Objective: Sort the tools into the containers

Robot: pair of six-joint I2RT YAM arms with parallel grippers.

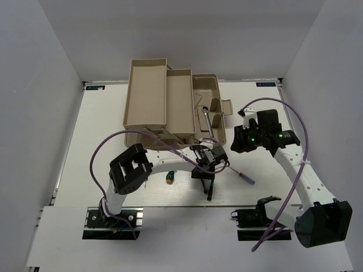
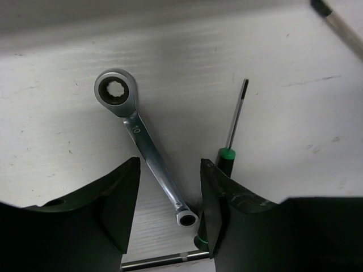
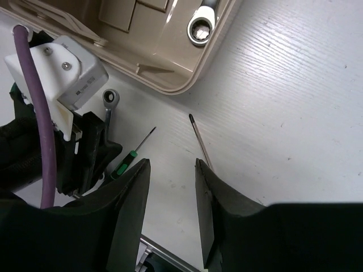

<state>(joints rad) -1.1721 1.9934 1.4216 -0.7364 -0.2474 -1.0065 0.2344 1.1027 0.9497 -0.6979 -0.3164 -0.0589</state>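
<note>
Green marks the stubby screwdriver (image 1: pixel 170 177) lying farthest left on the table (image 1: pixel 102 141), not yet sorted. Right of it a silver wrench (image 2: pixel 146 152) lies flat, its small end in the gap of the left gripper (image 2: pixel 170 170), whose fingers stand spread and pinch nothing. Closing here could go badly. The wrench lies slantwise across the gap, so the fingers may twist it or push it out rather than seize it. The right finger also stands just beside a thin black screwdriver (image 2: pixel 235 122) with a green collar, which could be nudged or caught along with the wrench. Further right, the right gripper (image 3: pixel 172 167) is spread too and holds nothing, with a thin shaft (image 3: pixel 198 139) running toward its gap. So slender a rod may roll or slip from the pads. The two grippers work near each other and could collide. A second wrench (image 3: pixel 199 26) already lies in the beige tub (image 3: pixel 170 79).

The left arm (image 1: pixel 170 164) lies low, elbow bent at the left, forearm stretched rightward, wrist turned down. The right arm (image 1: pixel 300 175) rises from its base, bends back toward the middle, and tilts its gripper down and leftward.
</note>
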